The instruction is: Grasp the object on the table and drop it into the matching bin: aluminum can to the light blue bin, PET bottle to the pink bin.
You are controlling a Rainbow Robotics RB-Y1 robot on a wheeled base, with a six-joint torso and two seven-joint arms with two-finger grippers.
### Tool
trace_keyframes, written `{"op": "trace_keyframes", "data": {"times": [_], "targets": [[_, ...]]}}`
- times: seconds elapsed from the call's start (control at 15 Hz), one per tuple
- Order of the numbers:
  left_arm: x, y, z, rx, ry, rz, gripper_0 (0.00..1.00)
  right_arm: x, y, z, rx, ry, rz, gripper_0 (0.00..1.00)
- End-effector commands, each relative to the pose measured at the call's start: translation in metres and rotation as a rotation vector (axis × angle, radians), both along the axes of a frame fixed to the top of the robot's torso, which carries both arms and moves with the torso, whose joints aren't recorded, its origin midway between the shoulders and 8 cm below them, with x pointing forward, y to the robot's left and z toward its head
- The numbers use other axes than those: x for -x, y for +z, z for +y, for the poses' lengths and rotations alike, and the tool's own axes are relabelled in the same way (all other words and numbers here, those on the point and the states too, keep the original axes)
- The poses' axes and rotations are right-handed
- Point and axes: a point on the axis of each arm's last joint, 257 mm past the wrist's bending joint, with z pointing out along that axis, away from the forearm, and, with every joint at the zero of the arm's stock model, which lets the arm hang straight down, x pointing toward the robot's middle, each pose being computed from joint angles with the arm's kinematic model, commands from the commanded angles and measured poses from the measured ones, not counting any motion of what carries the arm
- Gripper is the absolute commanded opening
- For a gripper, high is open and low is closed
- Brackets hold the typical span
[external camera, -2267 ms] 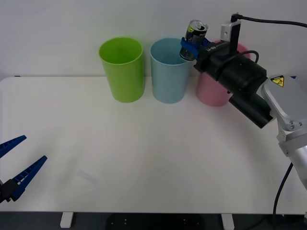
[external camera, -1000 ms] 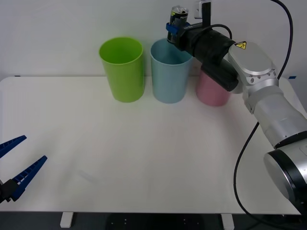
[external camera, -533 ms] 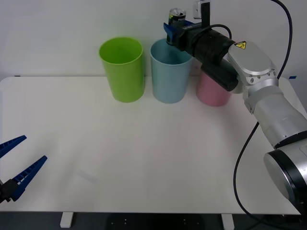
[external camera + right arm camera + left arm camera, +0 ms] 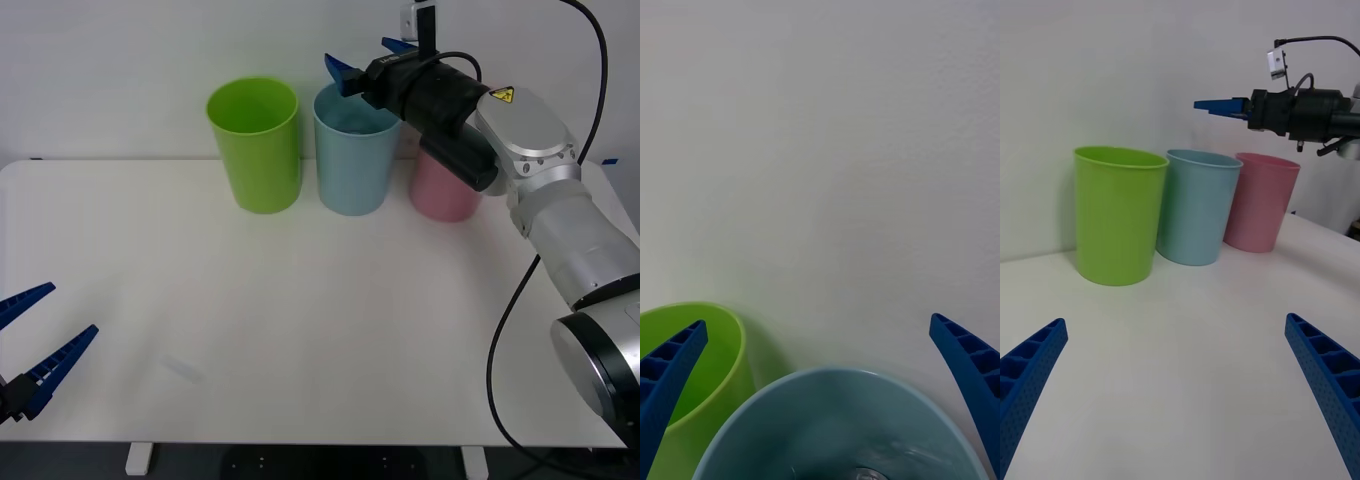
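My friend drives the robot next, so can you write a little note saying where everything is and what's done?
Right pincer: open, above the tall light blue plastic bin.
Left pincer: open, parked well above the near left of the white table.
Small black metal can: a shiny bit shows at the bottom of the light blue bin.
Pink plastic bin: just right of it.
Done: can dropped.
Left: pull the right arm back.

Pretty bare setup, just a plain white room

A flat white wall (image 4: 150,50) fills the upper part of the front view, no windows or marks on it. Along the bottom edge of that view there's a strip of dark floor (image 4: 300,462) with two white table feet (image 4: 138,459) poking out. Lighting is soft and even, with faint shadows.
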Motion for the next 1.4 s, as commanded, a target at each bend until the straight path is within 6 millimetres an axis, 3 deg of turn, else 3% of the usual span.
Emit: {"op": "trace_keyframes", "data": {"times": [0.07, 0.33, 0.73, 1.4], "targets": [[0.0, 0.0, 0.0, 0.0, 0.0, 0.0, 1.0, 0.0, 0.001, -0.005, -0.008, 0.006, 0.003, 1.0], [0.0, 0.0, 0.0, 0.0, 0.0, 0.0, 1.0, 0.009, -0.002, -0.02, -0.012, 0.011, -0.01, 1.0], [0.0, 0.0, 0.0, 0.0, 0.0, 0.0, 1.0, 0.043, -0.011, -0.04, 0.0, 0.043, -0.054, 1.0], [0.0, 0.0, 0.0, 0.0, 0.0, 0.0, 1.0, 0.145, -0.053, -0.09, 0.065, 0.155, -0.075, 1.0]]}}
